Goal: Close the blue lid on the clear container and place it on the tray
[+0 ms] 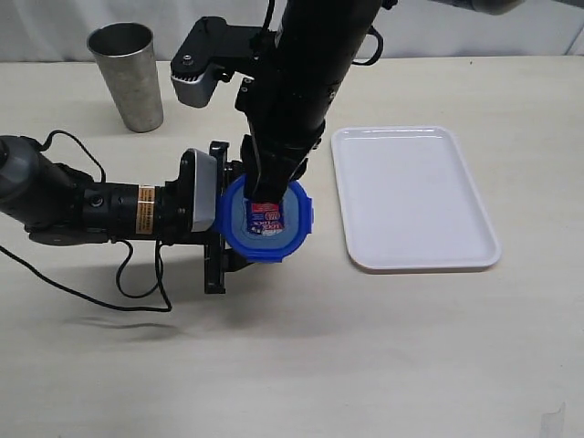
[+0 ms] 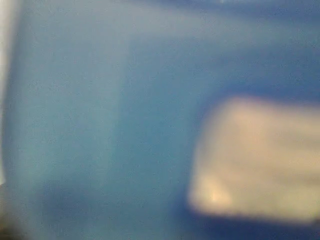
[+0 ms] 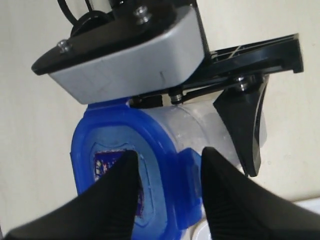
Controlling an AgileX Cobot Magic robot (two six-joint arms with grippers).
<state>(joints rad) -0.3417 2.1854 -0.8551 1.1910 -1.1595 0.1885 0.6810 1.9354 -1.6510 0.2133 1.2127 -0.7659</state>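
The blue lid (image 1: 294, 224) sits on the mouth of the clear container (image 3: 192, 127), its red-and-blue sticker facing outward. In the exterior view the lid and both grippers hide most of the container. My left gripper (image 1: 222, 217) reaches in from the left and is shut on the container's wall; one of its fingers (image 3: 245, 125) lies against the clear plastic. My right gripper (image 1: 266, 196) comes down from above. Its jaws (image 3: 169, 152) are shut on the lid's rim and one flap, one finger over the sticker face. The left wrist view is only a blue blur.
The white tray (image 1: 415, 196) lies flat to the right of the lid, a short gap away. A grey metal cup (image 1: 128, 78) stands at the back left. A black cable (image 1: 137, 297) from the left arm loops on the table in front of it.
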